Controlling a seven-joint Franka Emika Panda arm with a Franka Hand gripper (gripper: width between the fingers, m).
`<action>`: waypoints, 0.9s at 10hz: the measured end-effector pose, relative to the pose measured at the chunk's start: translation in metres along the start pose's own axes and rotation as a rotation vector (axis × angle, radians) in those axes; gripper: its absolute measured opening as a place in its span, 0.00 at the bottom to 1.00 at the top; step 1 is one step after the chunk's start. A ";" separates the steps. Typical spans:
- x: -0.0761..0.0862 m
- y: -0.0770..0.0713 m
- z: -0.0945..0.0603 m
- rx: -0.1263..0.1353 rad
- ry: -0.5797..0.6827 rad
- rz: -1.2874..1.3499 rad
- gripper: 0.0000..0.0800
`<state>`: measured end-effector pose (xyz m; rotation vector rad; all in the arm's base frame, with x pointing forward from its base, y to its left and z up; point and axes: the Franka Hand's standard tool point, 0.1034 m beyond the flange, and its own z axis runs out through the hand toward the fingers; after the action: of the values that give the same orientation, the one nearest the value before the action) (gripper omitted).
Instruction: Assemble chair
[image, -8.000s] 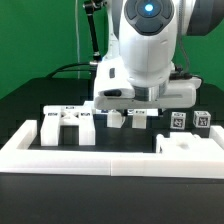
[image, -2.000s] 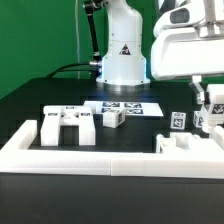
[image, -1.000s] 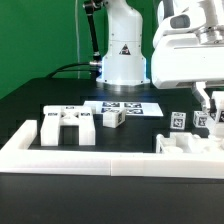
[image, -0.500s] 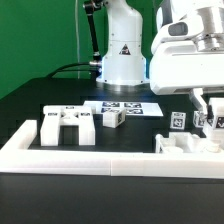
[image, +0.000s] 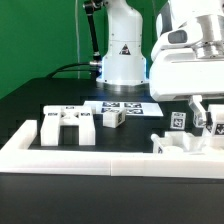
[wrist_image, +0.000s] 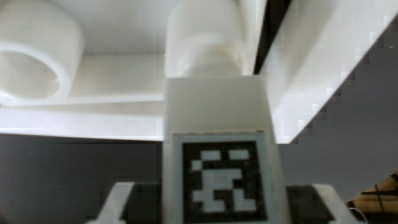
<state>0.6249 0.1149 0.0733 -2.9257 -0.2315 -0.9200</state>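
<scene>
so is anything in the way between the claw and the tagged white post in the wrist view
nothing visible is. in the wrist view the post stands straight ahead of the claw and fills the middle of the picture, with no other piece in front of it. the claw is closed on it

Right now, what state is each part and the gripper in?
gripper: low over the right-side parts, post between fingers; closed on it.
tagged post: in the gripper's gap, tag toward wrist camera.
bracket-like piece: resting on table, free.
small cube: loose beside the marker board.
small tagged block: on table, free.
front right piece: on table, free.
</scene>
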 end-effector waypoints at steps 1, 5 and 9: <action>0.000 -0.001 0.000 0.000 0.008 -0.001 0.36; 0.000 -0.001 0.001 0.000 0.011 -0.001 0.36; -0.003 -0.001 0.003 0.002 -0.009 -0.001 0.77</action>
<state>0.6236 0.1158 0.0689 -2.9288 -0.2340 -0.9066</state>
